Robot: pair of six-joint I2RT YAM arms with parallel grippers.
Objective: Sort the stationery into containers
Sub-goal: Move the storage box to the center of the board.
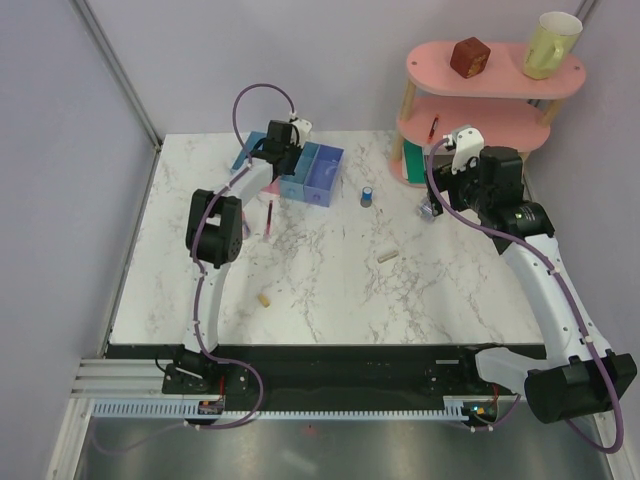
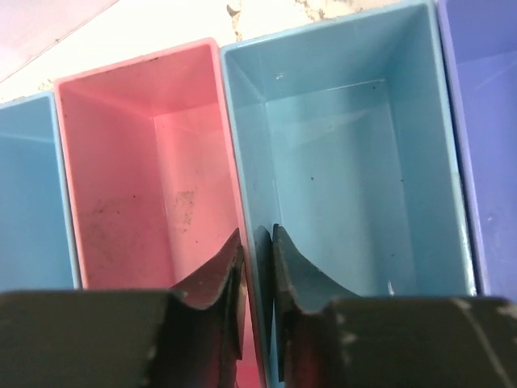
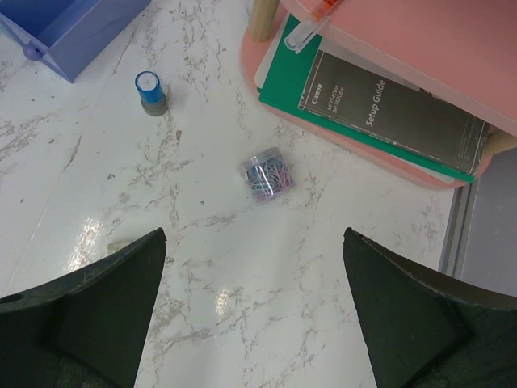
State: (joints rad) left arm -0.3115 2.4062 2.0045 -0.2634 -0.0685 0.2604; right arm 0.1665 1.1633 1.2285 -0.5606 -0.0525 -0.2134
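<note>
The four joined bins (image 1: 312, 172) stand at the back of the table. My left gripper (image 1: 276, 150) is over them. In the left wrist view its jaws (image 2: 257, 242) are closed on the wall between the pink bin (image 2: 137, 170) and a light blue bin (image 2: 347, 162). Both bins look empty. The red pen (image 1: 271, 216) lies just in front of the bins. My right gripper (image 3: 252, 234) is open above the clear tub of clips (image 3: 267, 175). The blue cylinder (image 3: 150, 91) stands on the table to the left of the tub. Beige pieces lie mid-table (image 1: 388, 255) and nearer the front (image 1: 264, 298). The pink cylinder is out of view.
The pink tiered shelf (image 1: 520, 125) stands at the back right, with a brown cube (image 1: 468, 56) and a yellow mug (image 1: 550, 44) on top. A green folder and a dark booklet (image 3: 388, 105) lie on its lowest tier, close to my right gripper.
</note>
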